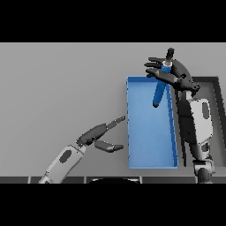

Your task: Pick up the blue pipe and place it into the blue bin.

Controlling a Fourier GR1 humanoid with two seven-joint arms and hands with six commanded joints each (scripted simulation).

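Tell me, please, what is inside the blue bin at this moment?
The bin shows only its bare blue floor. The pipe hangs over its far part, with the right hand at its top end; whether its lower tip touches the floor cannot be told. The right arm covers the bin's right edge.

The blue pipe's [160,90] upper end sticks out above the right hand's fingers; the dark tray [218,110] is cut off at the right edge.

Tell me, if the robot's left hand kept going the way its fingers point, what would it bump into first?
Probably the blue bin. The left hand points its straight fingers up and right, and the bin's near wall is the first thing in that line. Its height above the table is unclear, so it might pass over the wall.
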